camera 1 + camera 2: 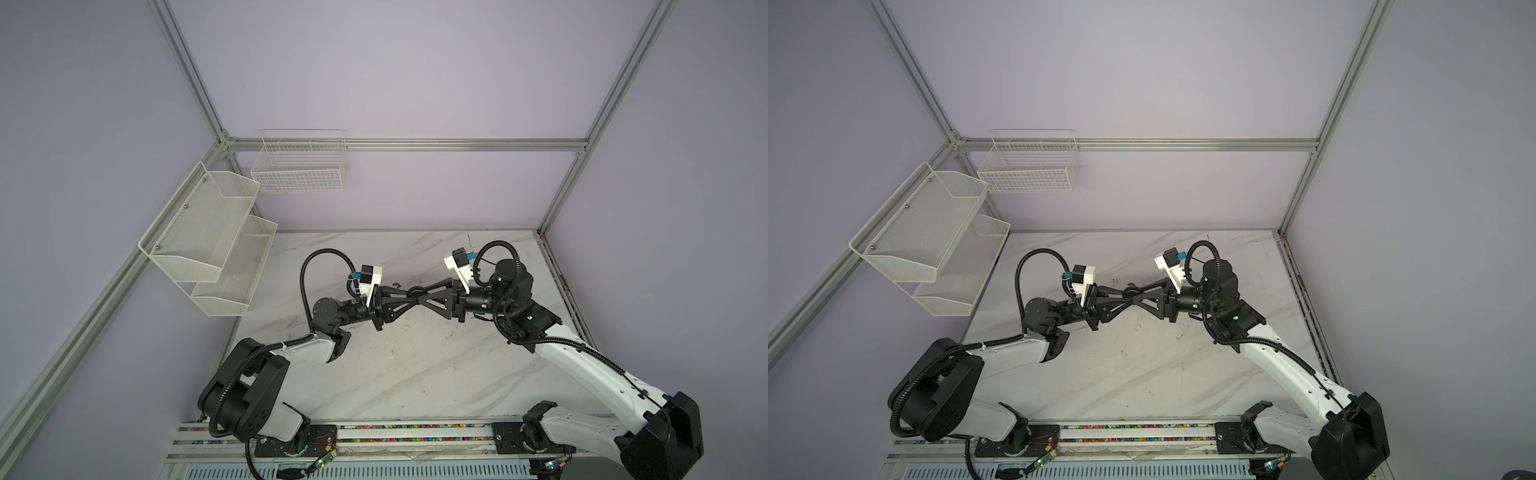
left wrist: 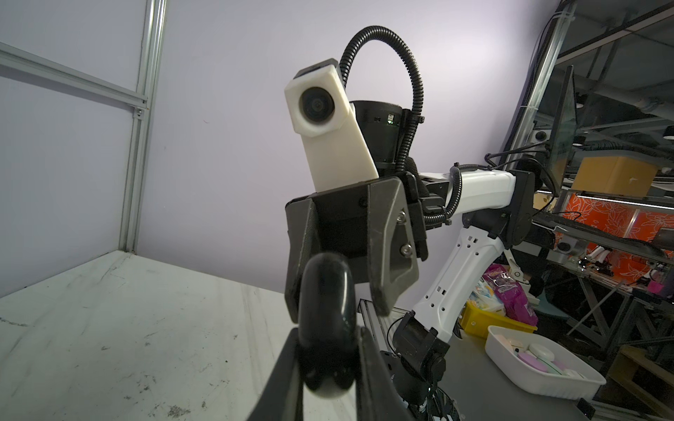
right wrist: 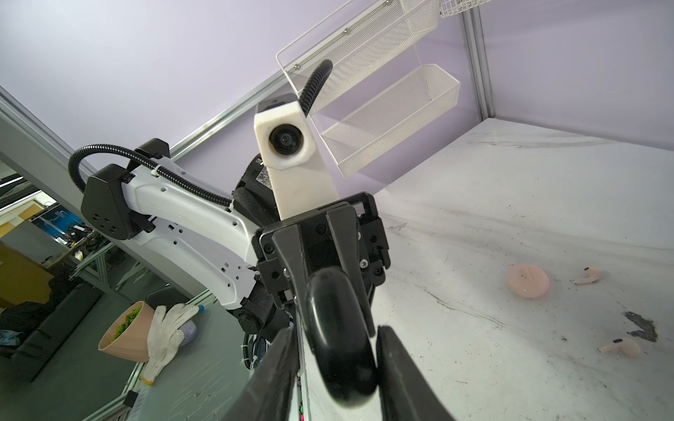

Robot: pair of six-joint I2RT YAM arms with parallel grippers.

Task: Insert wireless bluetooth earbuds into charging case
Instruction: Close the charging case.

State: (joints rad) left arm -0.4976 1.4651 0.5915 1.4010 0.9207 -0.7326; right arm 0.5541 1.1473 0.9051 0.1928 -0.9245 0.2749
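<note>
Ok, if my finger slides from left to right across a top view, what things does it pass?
In a top view: mesh shelf → wire basket → left gripper → black case → right gripper.

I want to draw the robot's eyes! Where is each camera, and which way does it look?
Both top views: high over the robot's side of the table, looking down; left arm and right arm show, meeting mid-table.
Left wrist: on the left arm, facing past the left pincer toward the right arm and a white bin.
Right wrist: on the right arm, facing past the right pincer toward the left arm, wall shelves and a pink earbud.
Shared: both wrist views show the black case between the pincers.
</note>
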